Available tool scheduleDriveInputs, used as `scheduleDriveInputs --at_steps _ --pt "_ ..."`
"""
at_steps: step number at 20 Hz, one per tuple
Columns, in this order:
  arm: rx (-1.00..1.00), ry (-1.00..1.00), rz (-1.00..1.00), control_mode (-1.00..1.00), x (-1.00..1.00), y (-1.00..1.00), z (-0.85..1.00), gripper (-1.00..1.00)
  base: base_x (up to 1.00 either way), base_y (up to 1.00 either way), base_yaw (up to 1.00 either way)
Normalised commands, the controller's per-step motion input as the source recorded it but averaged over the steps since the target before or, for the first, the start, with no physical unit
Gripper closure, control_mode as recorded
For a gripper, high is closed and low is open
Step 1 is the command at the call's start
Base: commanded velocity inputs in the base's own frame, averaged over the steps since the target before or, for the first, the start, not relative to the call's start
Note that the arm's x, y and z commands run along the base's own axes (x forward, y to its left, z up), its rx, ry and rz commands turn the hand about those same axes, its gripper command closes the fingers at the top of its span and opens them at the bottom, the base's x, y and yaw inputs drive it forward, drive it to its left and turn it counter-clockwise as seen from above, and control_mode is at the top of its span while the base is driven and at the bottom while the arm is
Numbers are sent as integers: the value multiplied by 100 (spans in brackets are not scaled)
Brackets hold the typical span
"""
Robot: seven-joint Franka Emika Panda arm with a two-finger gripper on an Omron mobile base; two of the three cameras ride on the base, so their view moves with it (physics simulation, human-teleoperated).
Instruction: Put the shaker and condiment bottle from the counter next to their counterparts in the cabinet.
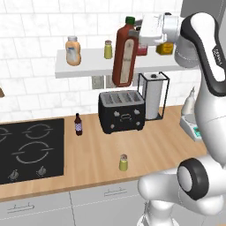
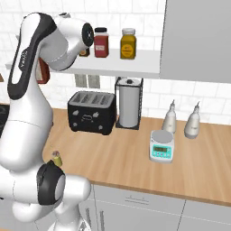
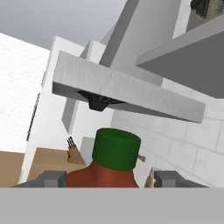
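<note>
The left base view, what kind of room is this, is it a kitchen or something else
A home kitchen, rendered rather than real. A black cooktop is set into a light wooden counter, a black toaster and a paper towel roll stand against a white tiled wall, and jars sit on a white wall shelf.

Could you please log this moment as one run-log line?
pincer: shut on condiment bottle | bottle: raised in front of cabinet shelf | shaker: on counter | counterparts: orange bottle, twin shaker on shelf
</note>
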Motion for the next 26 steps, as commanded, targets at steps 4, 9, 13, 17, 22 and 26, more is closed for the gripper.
scheduleDriveInputs --at_steps 4,9,13,17,22,26 --pt "0 7 -5 -100 -6 3 46 100 0 0 0" --pt "0 0 -3 -100 0 19 18 100 0 0 0" --pt "0 0 -1 -100 0 26 0 100 0 0 0" --pt "0 0 -2 -100 23 5 4 100 0 0 0" --pt "0 0 -5 -100 32 0 22 100 0 0 0" --pt "0 0 -2 -100 19 13 4 100 0 0 0"
